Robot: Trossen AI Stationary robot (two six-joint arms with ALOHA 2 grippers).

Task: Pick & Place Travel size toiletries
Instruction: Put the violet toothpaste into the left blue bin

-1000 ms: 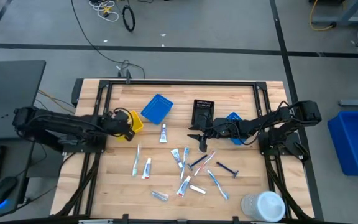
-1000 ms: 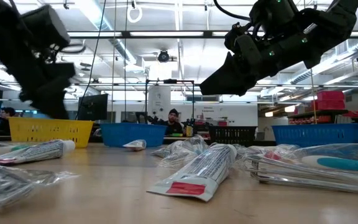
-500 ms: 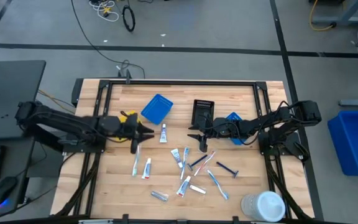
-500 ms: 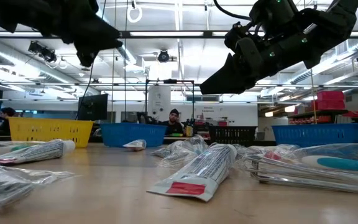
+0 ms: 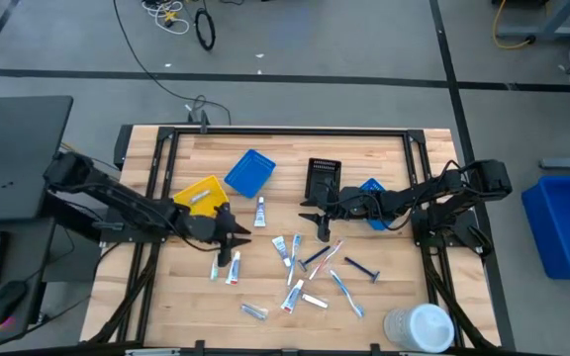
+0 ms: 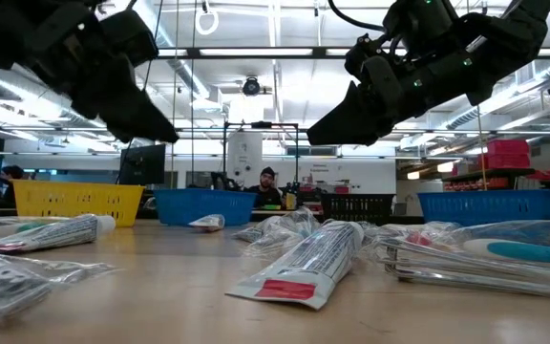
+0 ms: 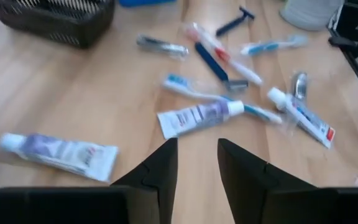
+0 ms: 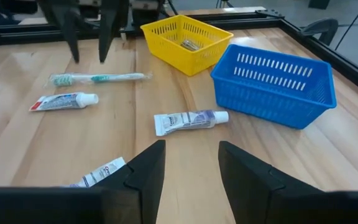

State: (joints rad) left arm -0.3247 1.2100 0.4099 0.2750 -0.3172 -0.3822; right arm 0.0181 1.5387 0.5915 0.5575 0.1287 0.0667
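Several travel size toiletries lie loose on the wooden table: a toothpaste tube (image 5: pixel 261 211), a toothbrush and another toothpaste tube, a cluster of tubes and toothbrushes (image 5: pixel 303 259) and a dark razor (image 5: pixel 362 267). One pale item lies in the yellow bin (image 5: pixel 201 193). My left gripper (image 5: pixel 234 237) hangs open above the table just right of the yellow bin, over the toothbrush and toothpaste tube, touching nothing; its wrist view (image 7: pixel 196 163) looks across the tubes. My right gripper (image 5: pixel 315 220) hovers open near the black bin (image 5: pixel 323 178), above the cluster's far end, and holds nothing (image 8: pixel 192 165).
A blue bin (image 5: pixel 250 170) stands far-centre, and a second blue bin (image 5: pixel 372 213) sits under my right arm. A large white round container (image 5: pixel 419 326) is at the near right corner. Bare wood lies along the far edge and at the near left.
My left gripper has moved from over the yellow bin toward the table's right and near side, and now hangs above the toothbrush and toothpaste tube. The yellow bin, hidden under it before, now shows with an item inside.
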